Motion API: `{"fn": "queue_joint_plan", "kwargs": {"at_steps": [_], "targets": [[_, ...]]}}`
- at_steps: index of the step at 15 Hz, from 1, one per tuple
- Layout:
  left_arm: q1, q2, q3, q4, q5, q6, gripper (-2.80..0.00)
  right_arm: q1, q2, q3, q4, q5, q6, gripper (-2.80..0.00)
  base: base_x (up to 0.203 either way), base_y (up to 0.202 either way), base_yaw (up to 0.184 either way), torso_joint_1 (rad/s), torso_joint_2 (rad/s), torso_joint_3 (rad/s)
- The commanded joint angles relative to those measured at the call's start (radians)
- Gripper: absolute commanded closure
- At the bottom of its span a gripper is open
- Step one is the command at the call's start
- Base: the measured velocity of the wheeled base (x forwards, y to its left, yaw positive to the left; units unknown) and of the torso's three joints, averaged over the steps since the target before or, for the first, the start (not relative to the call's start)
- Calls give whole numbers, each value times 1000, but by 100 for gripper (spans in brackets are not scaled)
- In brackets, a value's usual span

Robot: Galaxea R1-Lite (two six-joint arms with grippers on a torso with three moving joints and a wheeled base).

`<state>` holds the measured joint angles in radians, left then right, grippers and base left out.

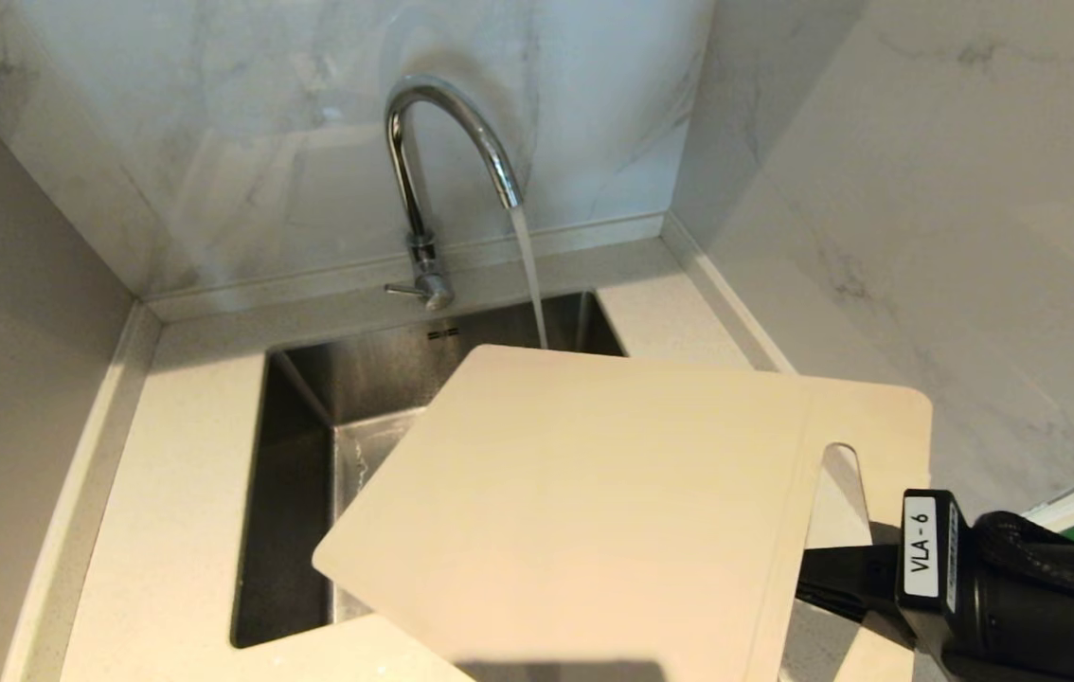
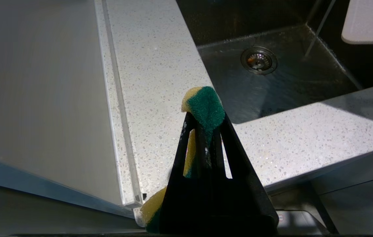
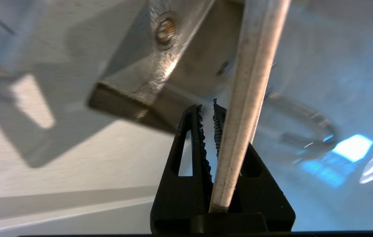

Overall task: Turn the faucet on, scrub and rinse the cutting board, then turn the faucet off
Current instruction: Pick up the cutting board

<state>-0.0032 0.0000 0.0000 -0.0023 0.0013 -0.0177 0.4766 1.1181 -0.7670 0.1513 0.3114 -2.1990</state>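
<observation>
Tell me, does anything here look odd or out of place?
One thing: the faucet is running, but its stream falls behind the cutting board into the sink, missing the board, which the right end effector holds tilted.

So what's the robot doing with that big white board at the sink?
It's washing up. The right claw grips the cutting board by its handle end and holds it over the sink. The faucet is on, and the water stream drops just behind the board's far edge, so the board's top isn't under it yet. The left claw waits beside the sink over the countertop, squeezing a yellow-and-green sponge. No scrubbing is under way right now.
</observation>
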Motion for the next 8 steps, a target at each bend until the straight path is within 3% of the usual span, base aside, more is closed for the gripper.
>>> {"fn": "queue_joint_plan", "kwargs": {"at_steps": [1, 6, 8], "targets": [[0, 2, 2, -1, 0, -1, 0, 0, 61, -35, -4, 31, -99, 0, 0, 0, 0, 0, 0, 0], [0, 2, 2, -1, 0, -1, 0, 0, 91, -45, -3, 108, -190, 0, 0, 0, 0, 0, 0, 0], [0, 2, 2, -1, 0, -1, 0, 0, 130, -100, 29, 125, -288, 0, 0, 0, 0, 0, 0, 0]]}}
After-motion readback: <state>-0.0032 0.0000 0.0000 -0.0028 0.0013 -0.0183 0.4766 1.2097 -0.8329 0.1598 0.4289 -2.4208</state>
